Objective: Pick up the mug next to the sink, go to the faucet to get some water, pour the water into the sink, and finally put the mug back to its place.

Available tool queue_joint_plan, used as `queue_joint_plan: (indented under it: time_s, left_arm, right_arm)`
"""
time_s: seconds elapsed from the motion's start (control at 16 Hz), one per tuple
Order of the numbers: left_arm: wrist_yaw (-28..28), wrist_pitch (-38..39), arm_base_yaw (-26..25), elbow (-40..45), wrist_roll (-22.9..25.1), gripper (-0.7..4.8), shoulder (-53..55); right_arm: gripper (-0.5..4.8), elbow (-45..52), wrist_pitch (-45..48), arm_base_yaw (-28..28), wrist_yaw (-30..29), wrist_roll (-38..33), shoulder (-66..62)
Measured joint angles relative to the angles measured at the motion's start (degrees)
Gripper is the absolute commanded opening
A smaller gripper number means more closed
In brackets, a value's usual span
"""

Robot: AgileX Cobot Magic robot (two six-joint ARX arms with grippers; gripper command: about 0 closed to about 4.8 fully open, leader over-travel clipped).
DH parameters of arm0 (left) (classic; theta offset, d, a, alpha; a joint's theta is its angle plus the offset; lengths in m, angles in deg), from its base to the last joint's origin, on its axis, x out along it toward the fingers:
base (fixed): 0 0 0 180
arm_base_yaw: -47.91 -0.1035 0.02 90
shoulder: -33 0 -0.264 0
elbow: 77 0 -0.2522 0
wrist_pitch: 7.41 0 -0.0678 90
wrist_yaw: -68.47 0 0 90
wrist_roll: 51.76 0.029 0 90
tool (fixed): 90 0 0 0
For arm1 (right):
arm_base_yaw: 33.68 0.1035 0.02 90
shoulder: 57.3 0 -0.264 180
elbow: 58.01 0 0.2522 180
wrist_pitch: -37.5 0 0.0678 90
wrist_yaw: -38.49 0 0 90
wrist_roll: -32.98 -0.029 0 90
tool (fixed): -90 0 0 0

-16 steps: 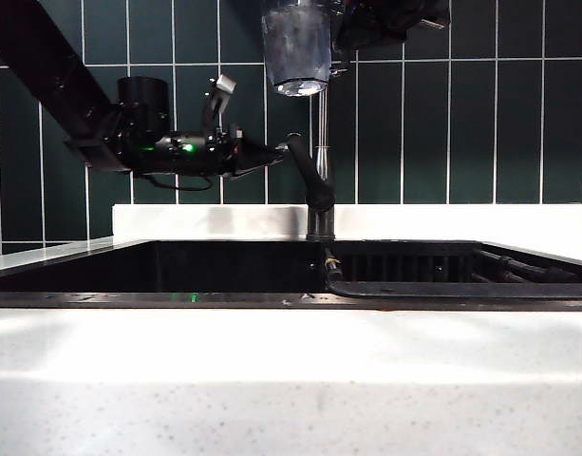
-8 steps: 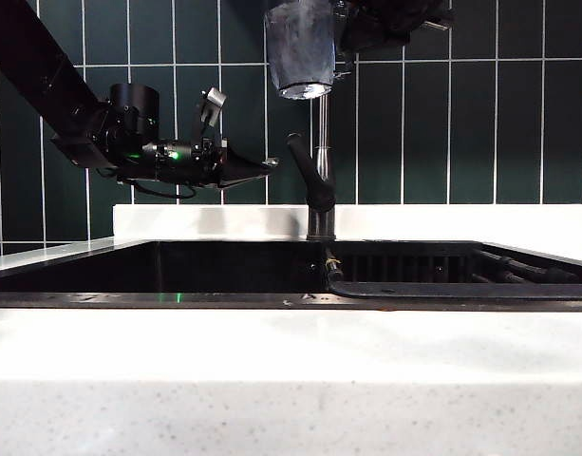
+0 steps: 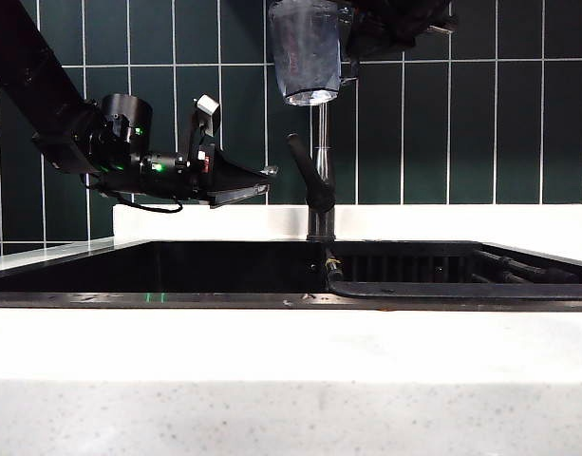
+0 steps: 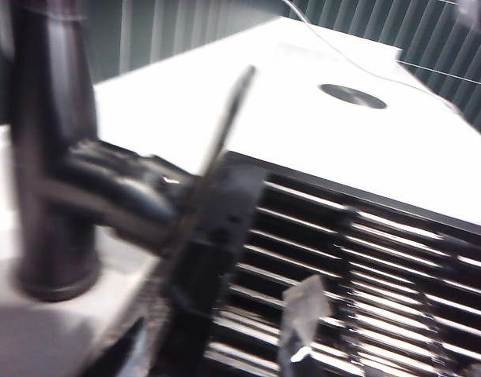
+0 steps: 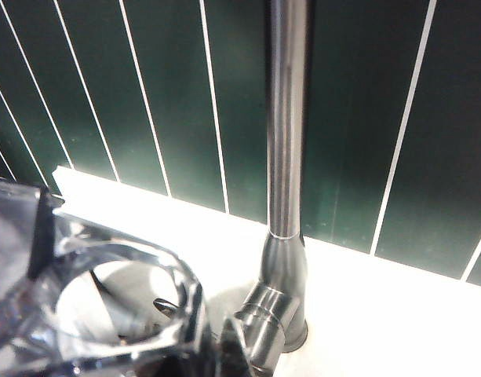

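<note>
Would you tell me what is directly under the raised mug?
Under the mug, held high by the right gripper, stand the faucet and the sink. The left gripper is beside the faucet. The sink floor is hidden.

I see a white speckled counter (image 3: 291, 380) across the front — behind it, a dark green tiled wall (image 3: 499, 133) with thin white grout lines, and a pale ledge (image 3: 461, 220) along its foot.

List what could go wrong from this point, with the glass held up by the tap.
1. The right gripper holds the mug high above the sink; a slip would likely drop the glass onto the handle or basin.
2. The left gripper, open, sits close beside the faucet; a careless swing might knock the handle.
</note>
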Motion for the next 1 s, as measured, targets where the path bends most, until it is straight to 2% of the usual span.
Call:
queue_joint_plan:
  time_s: [0.19,0.56,0.69,1.0]
  left_arm:
    - [-1.86,-3.43,0.15,-0.07,-0.96,2.30,0.00]
    - [-4.79,-15.96,2.12,-0.57,-9.49,2.14,0.00]
    - [-4.72,-16.20,3.13,-3.04,-11.28,2.14,0.59]
    - [-4.81,-15.89,2.69,-4.26,-12.15,2.10,1.14]
  right_arm:
    - [-0.09,0.02,0.15,-0.02,-0.04,0.00,-0.02]
    - [-0.09,0.11,0.85,-0.28,1.05,0.04,-0.02]
    - [-0.09,0.11,0.90,-0.28,1.01,0.04,-0.02]
    - [-0.09,0.11,0.87,-0.28,0.96,0.07,-0.02]
